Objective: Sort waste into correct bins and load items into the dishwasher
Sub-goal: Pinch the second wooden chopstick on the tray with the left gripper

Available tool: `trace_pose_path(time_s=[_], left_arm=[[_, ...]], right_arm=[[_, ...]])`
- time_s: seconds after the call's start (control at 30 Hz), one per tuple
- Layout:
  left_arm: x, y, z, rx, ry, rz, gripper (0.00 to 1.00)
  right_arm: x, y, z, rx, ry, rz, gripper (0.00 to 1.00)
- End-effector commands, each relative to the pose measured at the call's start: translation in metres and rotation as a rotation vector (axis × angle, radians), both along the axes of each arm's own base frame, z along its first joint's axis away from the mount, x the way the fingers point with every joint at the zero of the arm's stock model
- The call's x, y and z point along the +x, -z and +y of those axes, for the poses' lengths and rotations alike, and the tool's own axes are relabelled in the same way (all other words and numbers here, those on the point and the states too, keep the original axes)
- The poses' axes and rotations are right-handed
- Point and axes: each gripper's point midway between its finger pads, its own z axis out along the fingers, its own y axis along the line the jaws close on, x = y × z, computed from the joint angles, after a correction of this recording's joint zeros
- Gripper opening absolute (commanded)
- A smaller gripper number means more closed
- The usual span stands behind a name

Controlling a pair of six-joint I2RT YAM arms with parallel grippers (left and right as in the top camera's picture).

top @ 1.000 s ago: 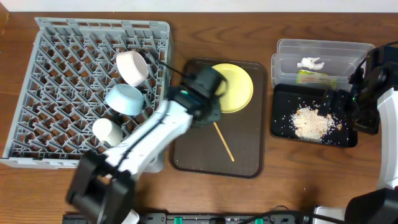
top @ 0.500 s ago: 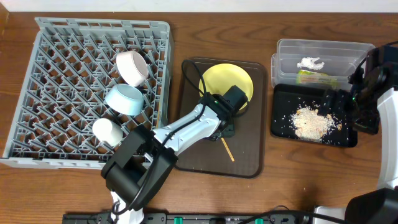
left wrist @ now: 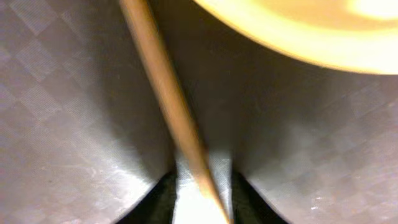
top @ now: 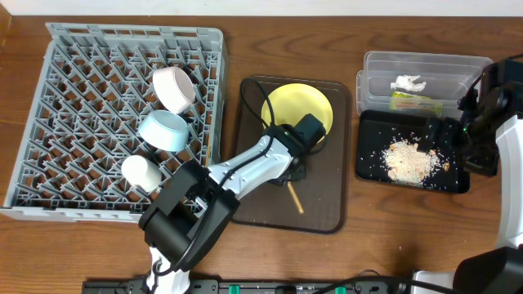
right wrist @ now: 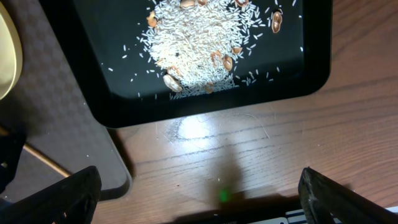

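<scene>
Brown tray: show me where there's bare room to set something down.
Free, seen from overhead: the brown tray's lower right corner, between the chopstick and the right rim. Crowded: the top, under the yellow plate, and the middle and left, under the left arm and left claw.

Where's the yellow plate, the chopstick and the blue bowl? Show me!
Yellow plate (top: 298, 102): overhead view, on the bare middle of its face.
Chopstick (left wrist: 169, 93): left wrist view, about halfway along the stick.
Blue bowl (top: 163, 131): overhead view, on the middle of the bowl.
</scene>
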Motion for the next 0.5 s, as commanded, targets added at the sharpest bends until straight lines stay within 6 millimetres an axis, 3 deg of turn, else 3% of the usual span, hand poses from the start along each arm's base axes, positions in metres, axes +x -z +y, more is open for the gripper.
trace_pose_path(time_s=[0.0, 0.1, 0.17, 0.33, 0.47], left_arm=[[-0.012, 0.025, 0.014, 0.073, -0.001, 0.063, 0.20], [-0.012, 0.025, 0.017, 0.077, -0.008, 0.069, 0.09], [-0.011, 0.025, 0.020, 0.080, -0.016, 0.073, 0.07], [-0.008, 0.017, 0.037, 0.096, -0.053, 0.094, 0.08], [0.006, -0.006, 0.054, 0.076, -0.053, 0.069, 0.08]], right_arm=[[0.000, -0.007, 0.000, -0.001, 0.003, -0.026, 0.99], [0.000, -0.007, 0.000, -0.001, 0.003, -0.026, 0.99], [0.000, -0.007, 0.000, -0.001, 0.003, -0.026, 0.99], [0.000, -0.007, 0.000, -0.001, 0.003, -0.026, 0.99], [0.000, -0.007, 0.000, -0.001, 0.003, -0.026, 0.99]])
